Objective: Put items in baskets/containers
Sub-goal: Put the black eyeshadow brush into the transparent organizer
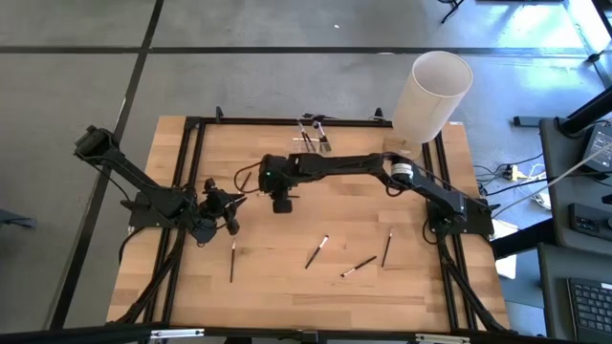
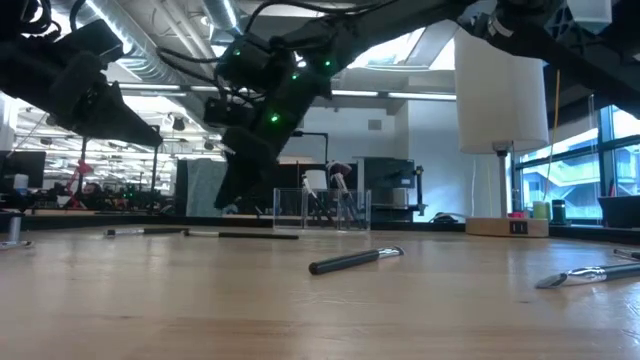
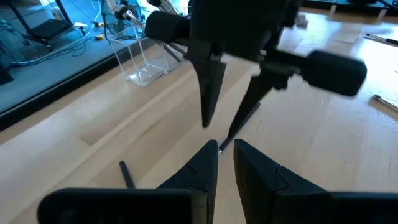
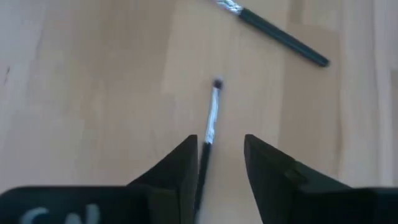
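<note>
Several thin dark brushes lie flat on the wooden table: one (image 1: 232, 260) near the left, one (image 1: 316, 251) in the middle, and two (image 1: 359, 267) (image 1: 386, 247) to the right. The clear holder (image 1: 313, 136) (image 2: 320, 210) (image 3: 140, 59) stands at the far edge with a few brushes sticking up in it. My right gripper (image 1: 280, 204) (image 4: 221, 149) is open and points down at the table's middle. Its fingers stand on either side of one brush (image 4: 211, 115) (image 3: 239, 124). My left gripper (image 1: 229, 205) (image 3: 226, 152) waits just left of it, nearly shut. My right gripper comes from above with its fingers along the brush, whose handle (image 4: 202, 158) runs close beside one finger (image 4: 183, 165). I cannot tell whether that finger touches it. The bristle end (image 4: 217, 84) sticks out ahead of the fingertips.
A tall white cylinder (image 1: 435, 91) (image 2: 500, 80) on a tan base stands at the far right corner. Another brush (image 4: 273, 31) lies just beyond the right gripper, and one (image 1: 246, 179) lies between the two arms. Black rails run along the table's edges.
</note>
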Robot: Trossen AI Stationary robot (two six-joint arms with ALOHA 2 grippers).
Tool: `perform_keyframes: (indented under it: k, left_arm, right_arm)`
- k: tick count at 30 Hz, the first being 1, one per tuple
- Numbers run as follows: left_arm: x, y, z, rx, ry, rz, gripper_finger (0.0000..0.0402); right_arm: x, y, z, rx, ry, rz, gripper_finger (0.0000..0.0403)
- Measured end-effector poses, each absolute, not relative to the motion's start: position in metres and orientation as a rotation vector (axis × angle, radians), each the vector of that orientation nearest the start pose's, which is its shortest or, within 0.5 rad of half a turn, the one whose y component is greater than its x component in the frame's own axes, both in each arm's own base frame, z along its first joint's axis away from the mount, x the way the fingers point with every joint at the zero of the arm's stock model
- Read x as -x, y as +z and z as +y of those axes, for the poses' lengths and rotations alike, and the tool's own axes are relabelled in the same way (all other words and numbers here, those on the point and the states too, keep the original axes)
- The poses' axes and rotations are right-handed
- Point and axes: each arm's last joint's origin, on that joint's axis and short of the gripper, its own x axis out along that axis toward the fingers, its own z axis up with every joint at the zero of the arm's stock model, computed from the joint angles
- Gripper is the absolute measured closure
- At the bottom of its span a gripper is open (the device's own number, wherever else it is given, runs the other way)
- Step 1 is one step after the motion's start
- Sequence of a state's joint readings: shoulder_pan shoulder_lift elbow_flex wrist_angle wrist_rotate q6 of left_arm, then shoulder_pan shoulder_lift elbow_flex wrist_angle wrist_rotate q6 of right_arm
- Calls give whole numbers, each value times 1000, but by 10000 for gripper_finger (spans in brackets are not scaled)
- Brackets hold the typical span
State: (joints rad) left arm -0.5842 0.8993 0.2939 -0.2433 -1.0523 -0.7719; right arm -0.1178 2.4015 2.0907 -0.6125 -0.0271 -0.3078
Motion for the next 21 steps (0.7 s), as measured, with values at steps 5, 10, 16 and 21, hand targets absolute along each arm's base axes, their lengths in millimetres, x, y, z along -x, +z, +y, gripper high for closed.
perform_keyframes:
  k: [5,10,16,21]
  left_arm:
    - [-135,158,-59,113,615,374,354]
    - [-135,158,-60,115,603,387,354]
    - [-135,157,-59,108,604,393,354]
    - [-135,157,-59,107,605,393,354]
  right_arm:
    - [-530,177,-61,148,37,868,294]
    - [-530,160,-69,89,33,908,327]
    - [-531,160,-74,58,22,894,346]
    - [-531,159,-73,7,56,890,350]
